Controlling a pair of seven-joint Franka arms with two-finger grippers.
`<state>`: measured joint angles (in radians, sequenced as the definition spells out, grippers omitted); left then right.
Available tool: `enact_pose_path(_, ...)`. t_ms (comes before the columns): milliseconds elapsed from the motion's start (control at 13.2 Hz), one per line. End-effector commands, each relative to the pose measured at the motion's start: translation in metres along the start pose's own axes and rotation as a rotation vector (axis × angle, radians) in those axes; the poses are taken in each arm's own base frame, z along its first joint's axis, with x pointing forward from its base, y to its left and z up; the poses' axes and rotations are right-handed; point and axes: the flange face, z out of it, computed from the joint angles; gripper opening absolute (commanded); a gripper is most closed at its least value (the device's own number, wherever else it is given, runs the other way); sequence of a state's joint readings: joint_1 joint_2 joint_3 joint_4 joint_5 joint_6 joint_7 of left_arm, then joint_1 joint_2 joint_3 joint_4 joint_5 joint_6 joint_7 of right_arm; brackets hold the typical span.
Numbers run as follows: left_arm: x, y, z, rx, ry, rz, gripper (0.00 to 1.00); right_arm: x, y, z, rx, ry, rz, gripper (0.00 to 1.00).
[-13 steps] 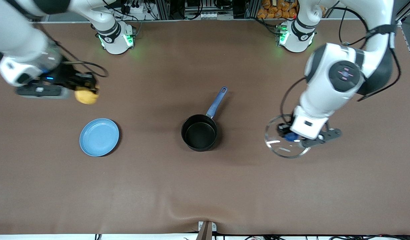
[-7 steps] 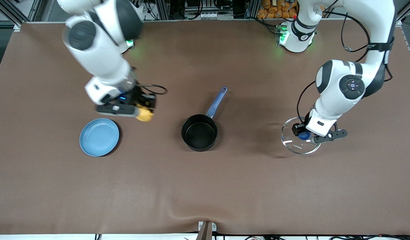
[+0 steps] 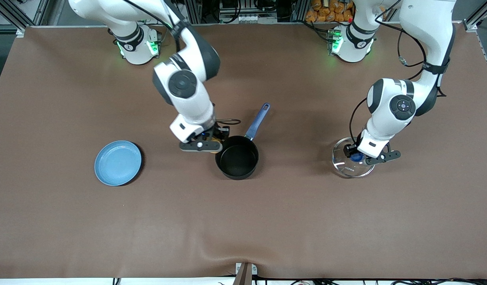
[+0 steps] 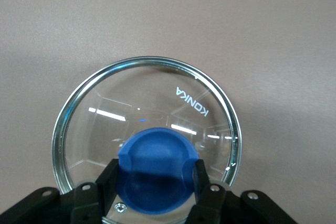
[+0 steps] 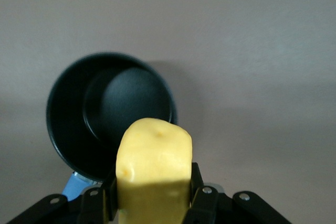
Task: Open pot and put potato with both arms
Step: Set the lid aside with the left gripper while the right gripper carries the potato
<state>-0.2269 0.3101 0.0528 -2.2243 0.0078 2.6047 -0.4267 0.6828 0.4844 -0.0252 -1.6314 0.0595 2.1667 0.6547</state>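
The right gripper has its fingers squeezed on the two sides of the potato, which sticks out past the tips, yellow and lumpy. In the front view the right gripper hangs in the air over the worktop, just beside the rim of the pot, on the side toward the right arm's end, and only a bit of the potato peeks out under the arm. The pot is black and open, with nothing inside it, and it stands near the middle of the worktop. Its blue handle points away from the front camera. The right wrist view also looks down into the pot. The left gripper has its fingers closed on the blue knob of the lid. The lid is round, made of clear glass with a shiny metal ring. In the front view the left gripper is low at the left arm's end of the worktop, well apart from the pot, and the lid is under it. I cannot tell if the lid touches the worktop. A blue plate lies flat toward the right arm's end, with nothing on it.
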Motion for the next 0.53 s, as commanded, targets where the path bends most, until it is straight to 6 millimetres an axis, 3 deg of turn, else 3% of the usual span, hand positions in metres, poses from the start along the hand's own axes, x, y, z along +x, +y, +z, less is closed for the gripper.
enact_pose_path(0,0.000,-0.002,0.014,-0.018,0.019,0.010,0.02,-0.003,-0.041,0.031,-0.010,0.001,0.038,0.00)
enact_pose_path(75,-0.001,-0.003,0.018,-0.015,0.014,0.010,0.17,0.001,-0.045,0.038,-0.012,0.004,0.051,0.00)
enact_pose_path(226,0.001,-0.006,0.021,-0.013,0.011,0.002,0.79,0.006,-0.050,0.045,-0.006,0.019,0.047,0.00)
enact_pose_path(302,0.003,-0.007,0.019,-0.015,0.015,-0.002,1.00,0.008,-0.053,0.049,0.011,0.039,0.044,0.00)
enact_pose_path(453,0.009,-0.007,0.005,-0.025,0.039,-0.008,1.00,0.002,-0.063,0.069,0.024,0.056,0.028,0.00)
